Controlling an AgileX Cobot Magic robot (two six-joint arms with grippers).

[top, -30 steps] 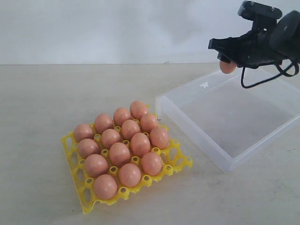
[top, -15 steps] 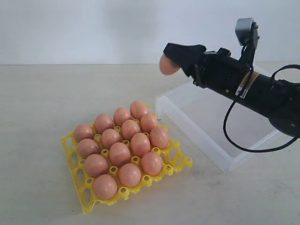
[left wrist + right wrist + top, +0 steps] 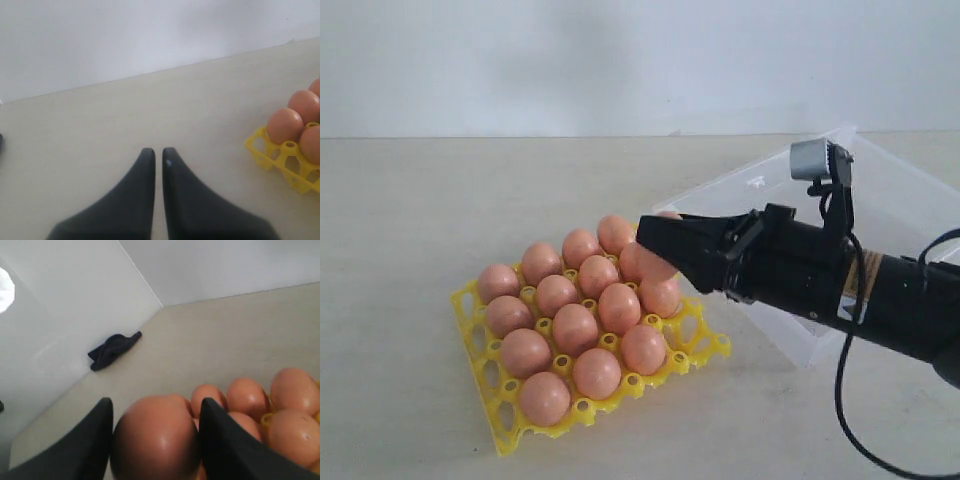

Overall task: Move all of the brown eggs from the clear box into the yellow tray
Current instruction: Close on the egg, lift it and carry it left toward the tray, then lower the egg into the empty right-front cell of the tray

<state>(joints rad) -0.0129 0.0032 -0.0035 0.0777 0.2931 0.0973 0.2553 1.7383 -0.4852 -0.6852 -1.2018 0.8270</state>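
Note:
The yellow tray (image 3: 510, 425) lies at the left front of the table with several brown eggs (image 3: 575, 328) seated in its cups. My right gripper (image 3: 655, 240) hangs well above the tray's right side, shut on one brown egg (image 3: 156, 435) that fills the space between its fingers (image 3: 220, 440). Behind the right arm the clear box (image 3: 910, 215) shows no eggs in the part I can see. In its wrist view my left gripper (image 3: 154, 152) rests shut and empty over bare table, with the tray's corner (image 3: 272, 155) off to one side.
The right arm's black forearm (image 3: 880, 290) and its cable (image 3: 845, 400) lie across the clear box's near wall. A dark cloth (image 3: 112, 350) sits by the wall beyond the tray. A white wall runs behind the table.
The right arm has swung left from above the clear box to well above the tray's right side, carrying the egg with it. The eggs in the tray have not moved.

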